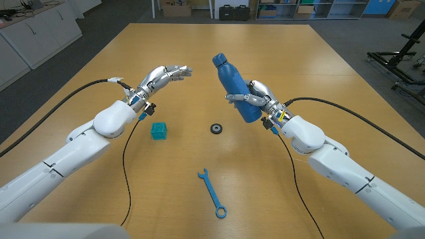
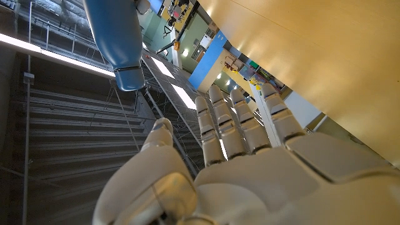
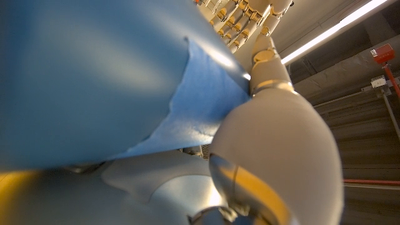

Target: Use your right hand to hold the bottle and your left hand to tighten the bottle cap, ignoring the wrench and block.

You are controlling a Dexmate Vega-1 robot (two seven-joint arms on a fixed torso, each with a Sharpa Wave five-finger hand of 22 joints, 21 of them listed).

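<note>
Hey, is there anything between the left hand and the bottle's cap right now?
Nothing visible. The left hand is raised with fingers apart, and only open air separates it from the cap end of the bottle, which the right hand holds tilted above the table.

Block (image 1: pixel 159 131) left of cap (image 1: pixel 216 129)
</note>
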